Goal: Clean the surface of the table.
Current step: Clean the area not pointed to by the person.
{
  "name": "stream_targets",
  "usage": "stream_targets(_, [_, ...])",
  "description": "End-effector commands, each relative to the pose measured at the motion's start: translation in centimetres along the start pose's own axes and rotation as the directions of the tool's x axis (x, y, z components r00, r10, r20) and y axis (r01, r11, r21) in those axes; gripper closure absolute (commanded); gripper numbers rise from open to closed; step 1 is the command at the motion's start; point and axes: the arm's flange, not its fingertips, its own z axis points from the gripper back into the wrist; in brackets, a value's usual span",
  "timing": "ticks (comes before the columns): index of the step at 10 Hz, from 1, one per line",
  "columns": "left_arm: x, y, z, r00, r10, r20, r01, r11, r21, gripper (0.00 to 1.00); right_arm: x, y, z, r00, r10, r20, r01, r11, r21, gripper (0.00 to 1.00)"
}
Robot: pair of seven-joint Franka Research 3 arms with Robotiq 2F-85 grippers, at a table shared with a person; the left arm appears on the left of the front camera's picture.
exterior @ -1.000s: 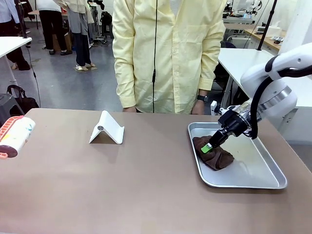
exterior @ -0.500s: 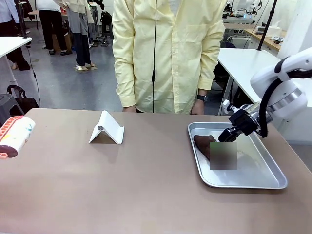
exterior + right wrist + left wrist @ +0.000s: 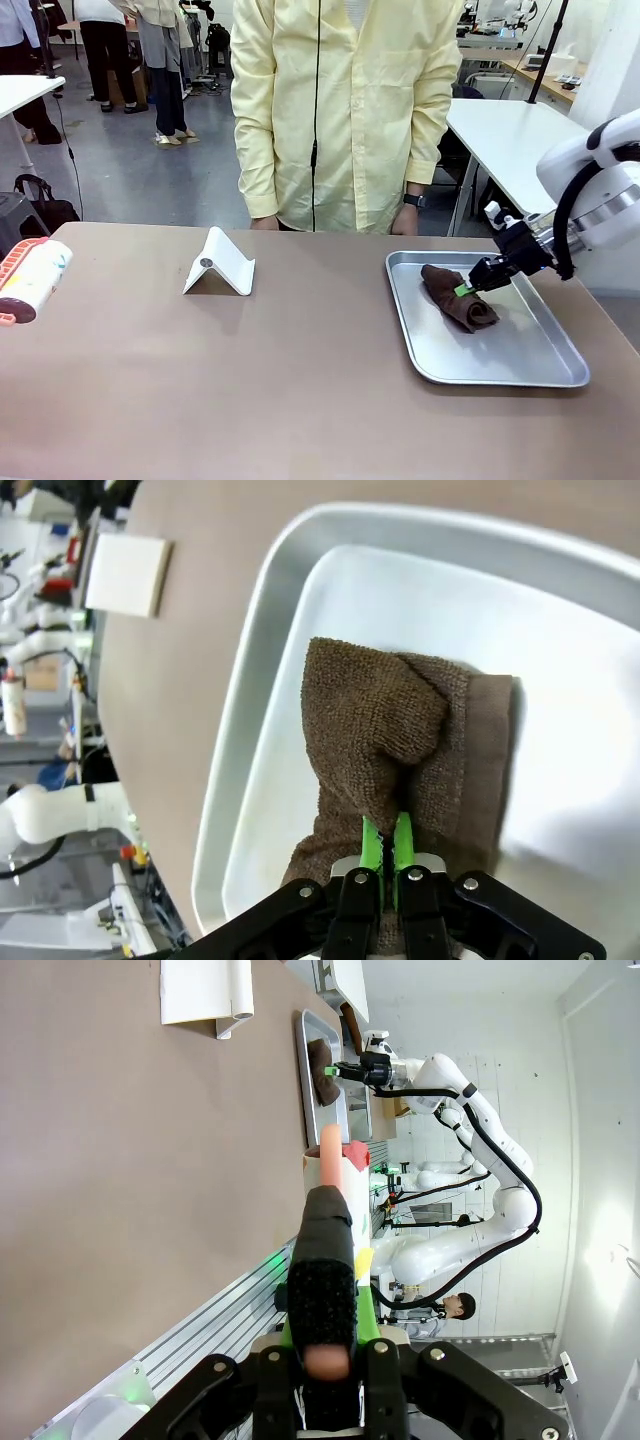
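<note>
Grey floor point(image 3: 150, 190) stretches behind, with a white-topped table point(image 3: 500, 125) at the right.

Right of the table point(image 3: 300, 400), a glossy white right arm point(image 3: 568, 160) is looped by a black cable point(image 3: 558, 222) (right gripper point(image 3: 463, 291) black, green-padded); beyond the table, a pale yellow coat point(image 3: 345, 110) is worn.

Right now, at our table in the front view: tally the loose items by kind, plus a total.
metal tray: 1
brown cloth, in the tray, pinched by the right hand: 1
white folded stand: 1
roller, white with an orange end: 1
Total: 4 at the table
</note>
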Motion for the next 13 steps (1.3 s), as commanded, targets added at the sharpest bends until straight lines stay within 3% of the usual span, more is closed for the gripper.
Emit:
stream_targets(1, [-0.1,-0.4,0.1,1.000,0.009,0.008,-0.009,1.000,-0.005,0.78,-1.7,-0.7,2.2,0.997,-0.057,0.055,0.060,0.996,-0.059,0.96])
stream_targets(4, [-0.1,-0.4,0.1,1.000,0.009,0.008,-0.009,1.000,-0.005,0.78,-3.7,-2.0,5.7,0.990,-0.093,0.108,0.101,0.993,-0.066,0.96])
stream_targets(6, [-0.1,-0.4,0.1,1.000,0.009,0.008,-0.009,1.000,-0.005,0.78,-4.0,-1.9,6.0,0.985,-0.089,0.146,0.085,0.996,0.037,0.96])
stream_targets(8, [-0.1,-0.4,0.1,1.000,0.009,0.008,-0.009,1.000,-0.005,0.78,-4.1,-0.8,6.6,0.978,-0.076,0.194,0.035,0.977,0.211,0.96])
stream_targets(10, [-0.1,-0.4,0.1,1.000,0.009,0.008,-0.009,1.000,-0.005,0.78,-4.8,1.5,8.9,0.959,-0.124,0.255,0.006,0.907,0.421,0.96])
stream_targets(13, [-0.1,-0.4,0.1,1.000,0.009,0.008,-0.009,1.000,-0.005,0.78,-6.7,4.2,12.6,0.934,-0.238,0.266,0.010,0.763,0.647,0.96])
